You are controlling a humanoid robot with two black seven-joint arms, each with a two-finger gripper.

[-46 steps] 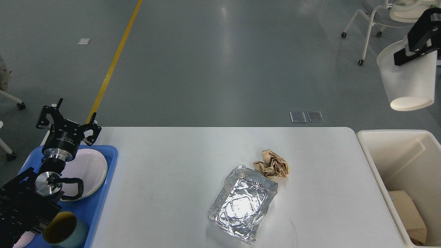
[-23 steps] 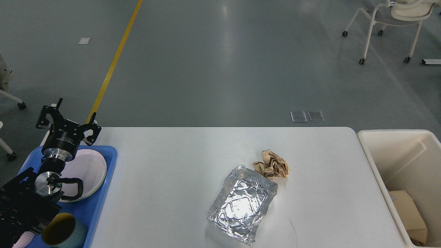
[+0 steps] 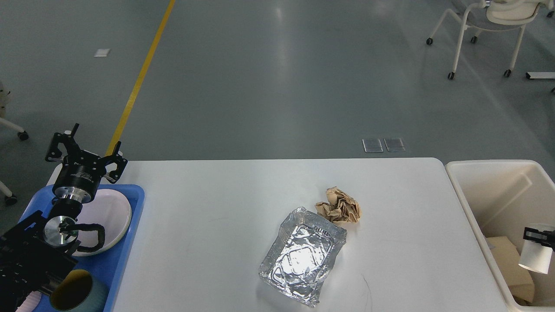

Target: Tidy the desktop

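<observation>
The desktop [image 3: 208, 242] filled the lower middle of our head view, white and smooth, with its far edge running straight across and its corners rounded. On it, right of centre, lay a foil pouch [image 3: 303, 255], crumpled and turned at an angle, and a ball of brown paper [image 3: 339, 211] sat at the pouch's far corner, touching it or very nearly so.

At the left end of the desktop stood a blue tray [image 3: 123, 260]. It held a white plate [image 3: 110, 214] toward the far side and a dark cup [image 3: 76, 292] with a yellowish inside toward the near side.

Our left arm came in from the lower left and rose over the blue tray, its wrist bent upward so that the left gripper [image 3: 85, 149] pointed away from us above the far rim of the plate. Its fingers [image 3: 58, 145] stood spread apart with nothing between them.

Off the right end of the desktop stood a cream bin [image 3: 472, 186], with brown cardboard [image 3: 505, 251] lying in its bottom. At the right edge of the view, over the bin, only a small black part of our right gripper [image 3: 539, 235] showed, closed on a white paper cup [image 3: 534, 258] that hung tilted below it.
</observation>
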